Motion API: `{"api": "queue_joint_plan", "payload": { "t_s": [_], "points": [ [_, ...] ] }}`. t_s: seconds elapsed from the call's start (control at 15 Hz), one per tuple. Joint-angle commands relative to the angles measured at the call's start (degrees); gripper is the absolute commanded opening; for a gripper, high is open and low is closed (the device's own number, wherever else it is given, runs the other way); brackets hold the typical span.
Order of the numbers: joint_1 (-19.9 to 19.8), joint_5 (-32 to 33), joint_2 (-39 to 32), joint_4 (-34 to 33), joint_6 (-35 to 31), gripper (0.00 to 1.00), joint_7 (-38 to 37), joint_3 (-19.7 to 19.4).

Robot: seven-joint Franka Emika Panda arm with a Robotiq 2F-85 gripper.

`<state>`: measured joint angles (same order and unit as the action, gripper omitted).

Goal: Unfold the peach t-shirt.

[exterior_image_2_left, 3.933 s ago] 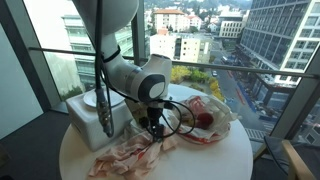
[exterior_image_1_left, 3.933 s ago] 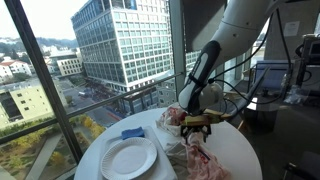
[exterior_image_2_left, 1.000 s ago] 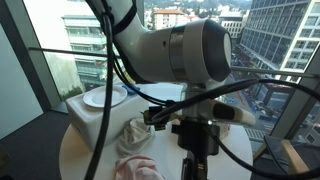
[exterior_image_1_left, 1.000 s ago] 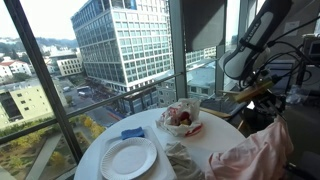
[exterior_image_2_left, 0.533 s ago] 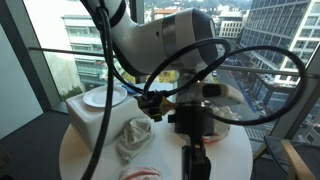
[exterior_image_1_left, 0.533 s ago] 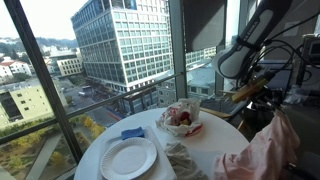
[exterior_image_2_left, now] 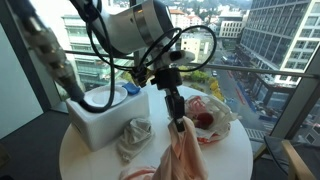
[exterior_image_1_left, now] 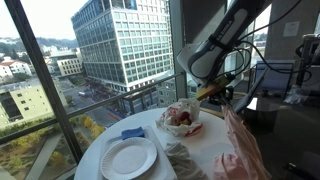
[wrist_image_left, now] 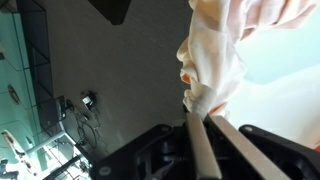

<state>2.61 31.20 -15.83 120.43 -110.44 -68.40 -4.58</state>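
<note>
The peach t-shirt point(exterior_image_1_left: 238, 150) hangs in a long wrinkled drape from my gripper point(exterior_image_1_left: 223, 103), its lower part bunched on the round white table point(exterior_image_1_left: 215, 140). In the other exterior view the peach t-shirt point(exterior_image_2_left: 181, 152) drops from the gripper point(exterior_image_2_left: 177, 120) near the table's front. The wrist view shows the gripper point(wrist_image_left: 204, 113) shut, with a bunched corner of the peach t-shirt point(wrist_image_left: 214, 55) pinched at the fingertips point(wrist_image_left: 198, 140).
A white plate point(exterior_image_1_left: 128, 158) and a small blue cloth point(exterior_image_1_left: 133, 132) lie on a white bin, and a whitish-grey cloth point(exterior_image_1_left: 181, 160) lies on the table. A crumpled white bag with a red thing point(exterior_image_1_left: 182, 118) sits at the back. The white bin point(exterior_image_2_left: 98, 118) stands beside the grey cloth point(exterior_image_2_left: 133, 139). Glass windows surround the table.
The arm has swung back from beyond the table edge toward the table's middle, carrying the shirt, which now hangs straighter and longer from the shut jaws.
</note>
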Motion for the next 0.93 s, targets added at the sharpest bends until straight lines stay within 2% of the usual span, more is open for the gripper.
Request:
{"api": "queue_joint_plan", "payload": {
  "t_s": [0.0,0.27,0.53,0.73,0.8,0.87],
  "points": [
    [0.41,-2.24,-5.72,-7.27,-5.48,0.02,1.08,0.85],
    [1.79,1.75,-10.13,-10.63,-8.74,0.02,0.32,-1.38],
    [2.16,9.57,-13.05,-12.51,-8.75,0.02,-0.51,-4.79],
    [1.43,15.21,-15.52,-15.05,-9.84,0.02,-0.38,-5.89],
    [1.05,16.43,-16.45,-15.90,-10.65,0.05,-0.35,-6.01],
    [0.71,17.26,-17.49,-16.71,-11.32,0.31,-0.75,-6.12]
  ]
}}
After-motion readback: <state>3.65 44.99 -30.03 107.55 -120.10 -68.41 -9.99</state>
